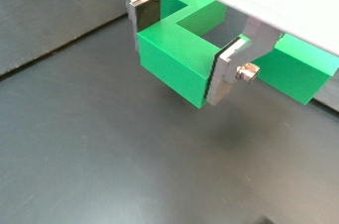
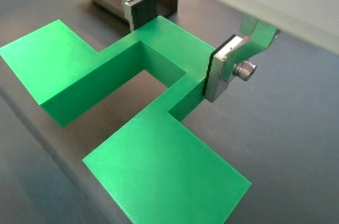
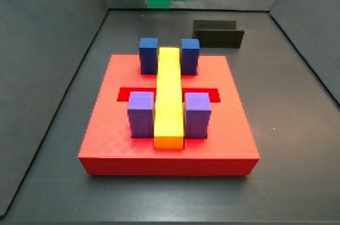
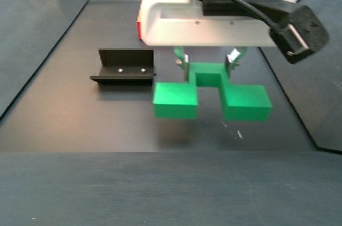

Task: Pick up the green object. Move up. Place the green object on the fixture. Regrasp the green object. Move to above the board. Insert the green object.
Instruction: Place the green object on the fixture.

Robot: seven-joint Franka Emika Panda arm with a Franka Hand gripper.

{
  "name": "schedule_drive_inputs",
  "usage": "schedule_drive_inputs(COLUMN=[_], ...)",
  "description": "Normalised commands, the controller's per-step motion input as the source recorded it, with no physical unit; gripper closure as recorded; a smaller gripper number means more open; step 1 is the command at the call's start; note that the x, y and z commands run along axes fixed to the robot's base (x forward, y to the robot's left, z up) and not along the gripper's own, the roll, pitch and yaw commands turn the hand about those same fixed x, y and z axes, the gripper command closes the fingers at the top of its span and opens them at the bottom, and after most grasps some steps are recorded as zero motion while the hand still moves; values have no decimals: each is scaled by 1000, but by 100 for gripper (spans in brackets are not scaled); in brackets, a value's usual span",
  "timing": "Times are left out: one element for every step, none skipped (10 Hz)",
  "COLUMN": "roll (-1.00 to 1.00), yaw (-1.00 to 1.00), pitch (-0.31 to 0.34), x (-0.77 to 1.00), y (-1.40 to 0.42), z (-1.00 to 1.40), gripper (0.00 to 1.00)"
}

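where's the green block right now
The bright green stepped plastic block hangs off the floor, clamped at its middle in the end effector. In a side view it is just beside the dark L-shaped fixture, far behind the red board.

Bright green object (image 4: 207, 92) hangs level in the hand (image 4: 207, 63), beside the fixture (image 4: 124, 67).

The gripper (image 4: 206, 65) was white with silver fingers (image 2: 225, 66), holding the bright green object (image 4: 207, 92). The board (image 3: 119, 144) was red, the fixture (image 4: 124, 67) black.
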Motion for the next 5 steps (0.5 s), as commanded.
schedule_drive_inputs(roll=[-983, -1000, -1000, -1000, -820], yaw=[-100, -120, -123, -120, -94], pitch=[-260, -300, -331, -326, -240], x=[294, 237, 203, 183, 180], y=[0, 0, 0, 0, 0], z=[123, 103, 80, 46, 140], gripper=[100, 100, 100, 100, 100])
